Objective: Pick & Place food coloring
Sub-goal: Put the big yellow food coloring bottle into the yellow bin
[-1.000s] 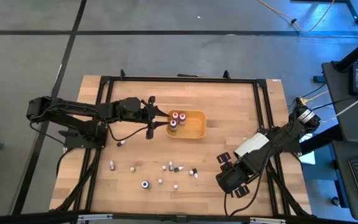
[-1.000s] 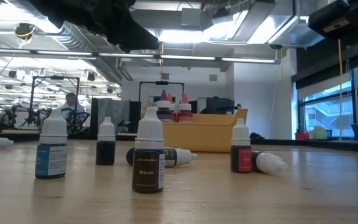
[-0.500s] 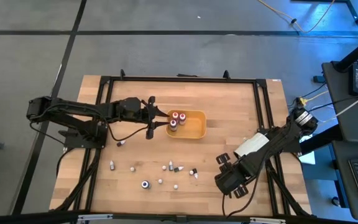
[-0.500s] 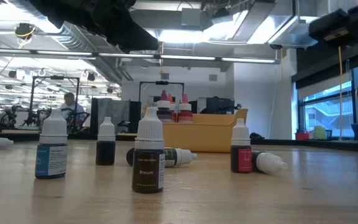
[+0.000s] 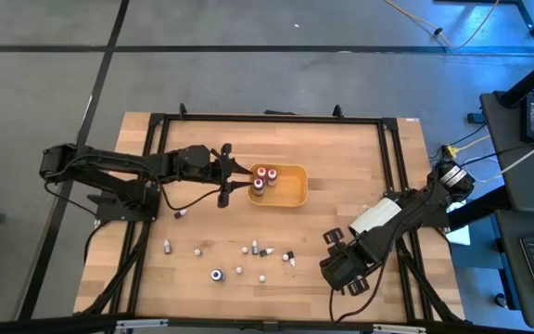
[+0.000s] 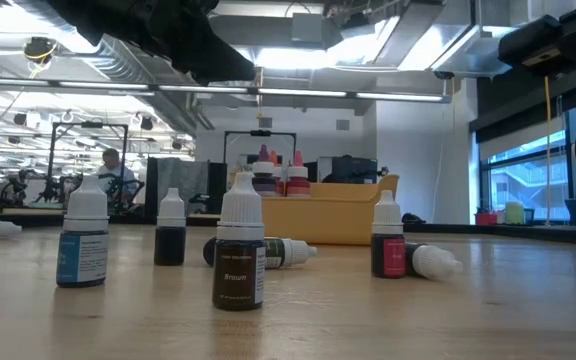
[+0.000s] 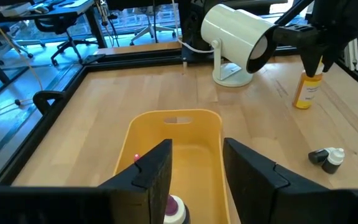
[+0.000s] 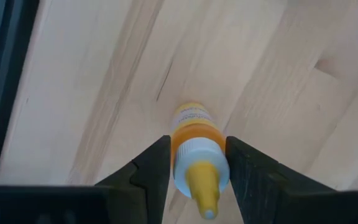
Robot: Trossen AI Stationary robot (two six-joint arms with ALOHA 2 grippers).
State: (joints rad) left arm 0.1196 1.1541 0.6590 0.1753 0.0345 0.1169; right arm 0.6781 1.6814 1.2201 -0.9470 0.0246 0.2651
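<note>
- Near the table's 4 o'clock corner in the overhead view, we find the right gripper (image 5: 341, 271). Its fingers flank an orange bottle (image 8: 193, 143) of food coloring that stands upright on the wood.
- Risk, as we judge it: the jaws sit close at either side of the white collar, yet we cannot tell whether they press it. A loose grip on this small, smooth bottle could let it slip or topple when lifted.
- At the yellow tray (image 5: 290, 197), toward 12 o'clock from the loose bottles (image 5: 248, 255), the left gripper (image 7: 194, 168) hangs with jaws narrowly apart and empty. A red-capped bottle (image 7: 174, 208) stands in the tray beneath them and could be knocked if the arm descends.
</note>
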